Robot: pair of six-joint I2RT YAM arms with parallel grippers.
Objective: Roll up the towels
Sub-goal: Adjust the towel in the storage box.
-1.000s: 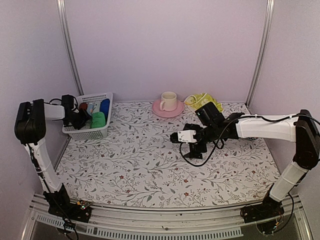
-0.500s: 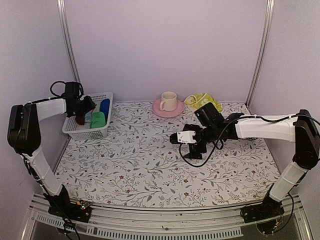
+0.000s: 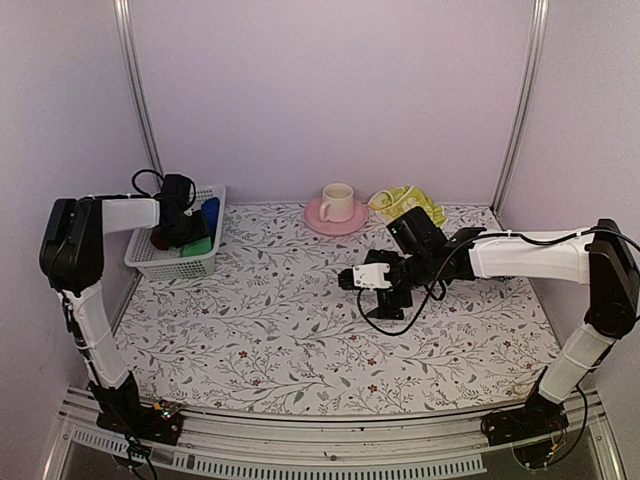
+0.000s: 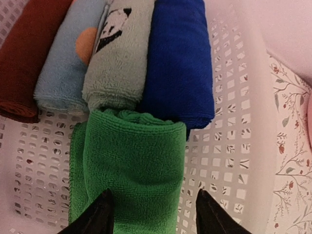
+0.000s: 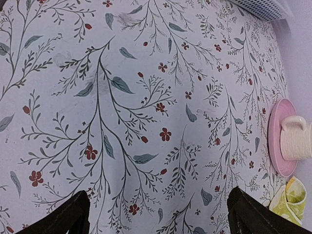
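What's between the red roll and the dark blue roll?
Two more rolls: a pale blue roll and a greyish panda roll, shown in the left wrist view.

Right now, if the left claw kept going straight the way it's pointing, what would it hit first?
Most likely the rolled green towel in the white basket: it lies directly ahead of the left gripper, whose fingers stand open. The gap is hard to judge.

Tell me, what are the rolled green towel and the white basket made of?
The green towel looks like soft microfibre or terry cloth: it is matte, with a fuzzy, looped nap. The basket looks like hard white plastic, smooth and a little shiny, moulded with a grid of small holes.
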